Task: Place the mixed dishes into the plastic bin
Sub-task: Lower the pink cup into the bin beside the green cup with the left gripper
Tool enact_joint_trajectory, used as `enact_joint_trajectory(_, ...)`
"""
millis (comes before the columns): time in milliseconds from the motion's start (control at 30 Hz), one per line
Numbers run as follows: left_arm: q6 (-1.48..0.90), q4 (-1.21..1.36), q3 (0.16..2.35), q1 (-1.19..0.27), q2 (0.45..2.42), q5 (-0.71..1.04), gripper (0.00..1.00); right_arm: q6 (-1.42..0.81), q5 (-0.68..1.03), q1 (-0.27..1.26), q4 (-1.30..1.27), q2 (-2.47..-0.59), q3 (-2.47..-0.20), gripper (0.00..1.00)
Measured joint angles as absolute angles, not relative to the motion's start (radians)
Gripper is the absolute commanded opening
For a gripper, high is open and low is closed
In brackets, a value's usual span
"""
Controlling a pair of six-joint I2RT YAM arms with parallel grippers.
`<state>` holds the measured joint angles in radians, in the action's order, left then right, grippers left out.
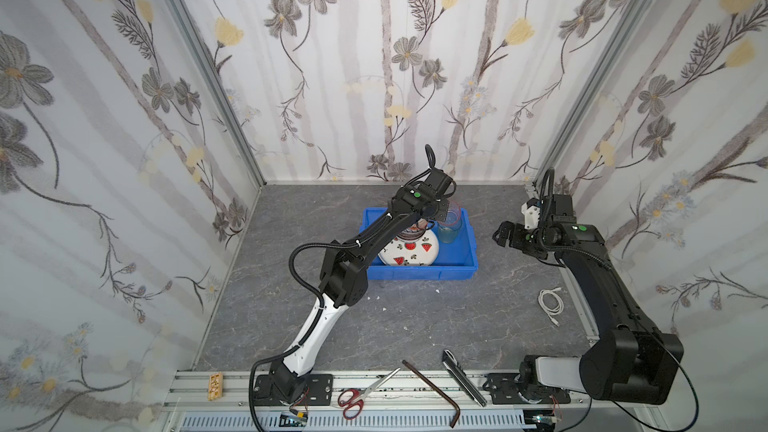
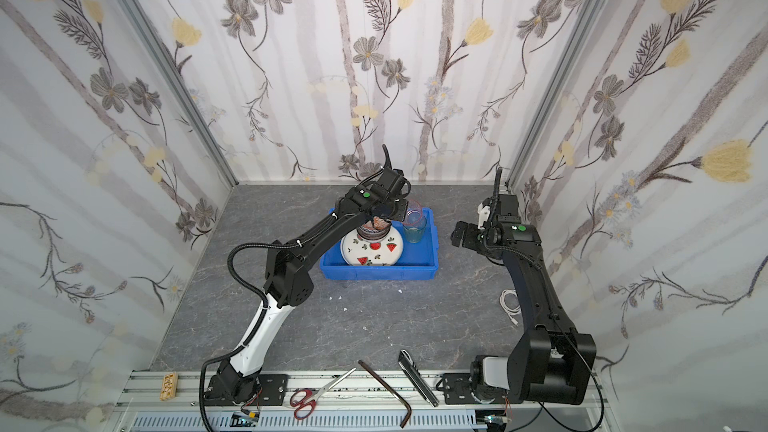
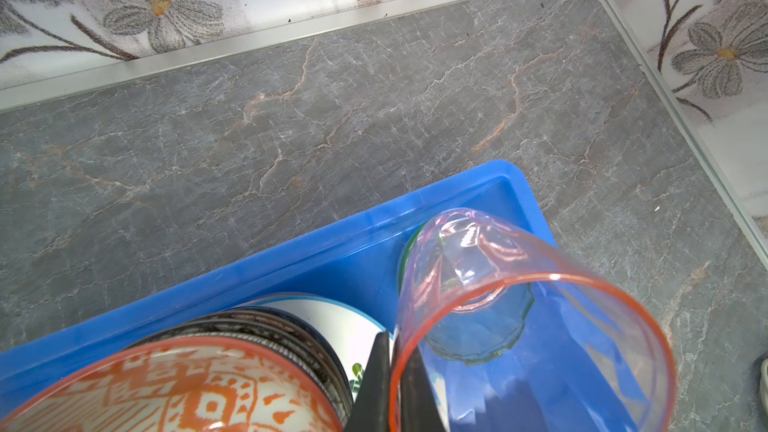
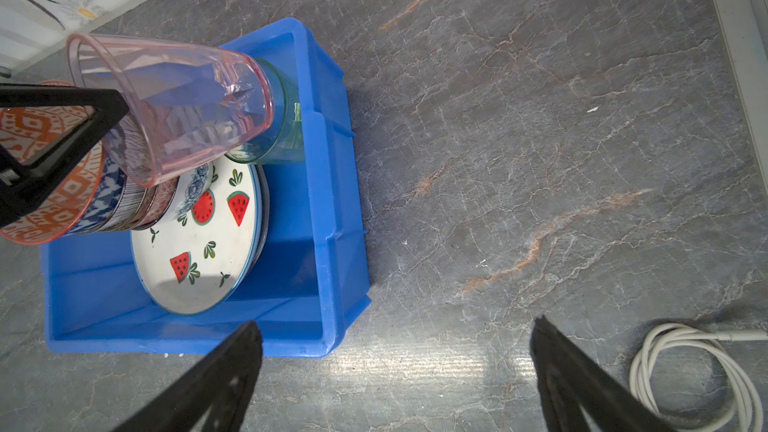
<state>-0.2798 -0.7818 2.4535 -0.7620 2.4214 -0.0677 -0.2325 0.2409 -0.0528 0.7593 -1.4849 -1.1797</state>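
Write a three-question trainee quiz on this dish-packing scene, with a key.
1. True or false: the right gripper is shut on a plate.
2. What does the left gripper hold over the bright blue rectangular plastic bin? A) a metal fork B) a pink-tinted clear plastic tumbler C) a ceramic mug
3. Fill in: the stack of small patterned bowls stands on the round white plate printed with ____.

Key: 1 false (its jaws stand wide open, holding nothing); 2 B; 3 watermelon slices.
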Motion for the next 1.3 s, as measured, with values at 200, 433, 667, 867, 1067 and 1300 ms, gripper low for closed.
enact_joint_trajectory(200, -0.28, -0.781, 2.457, -0.762, 2.431, -0.067, 0.0, -0.23, 0.241, -0.055, 0.759, -1.488, -1.179, 0.99)
enact_joint_trajectory(433, -0.28, -0.782, 2.457, -0.763, 2.441, -0.067, 0.0, -0.23, 0.241, -0.058, 0.758, -1.488, -1.179, 0.99)
enact_joint_trajectory(667, -0.28, -0.782, 2.458, -0.763, 2.442, -0.067, 0.02, -0.23, 0.249, -0.058, 0.754, -1.489, -1.175, 0.99)
enact_joint_trajectory(867, -0.28, -0.782, 2.461, -0.763, 2.451, -0.056, 0.06, -0.23, 0.253, -0.059, 0.754, -1.489, -1.172, 0.99)
enact_joint_trajectory(1067, -0.281, -0.778, 2.463, -0.763, 2.457, -0.042, 0.1, -0.23, 0.253, -0.06, 0.754, -1.489, -1.171, 0.99)
enact_joint_trajectory(1300, -0.288, -0.773, 2.469, -0.763, 2.467, -0.009, 0.17, -0.23, 0.253, -0.062, 0.754, -1.489, -1.17, 1.0)
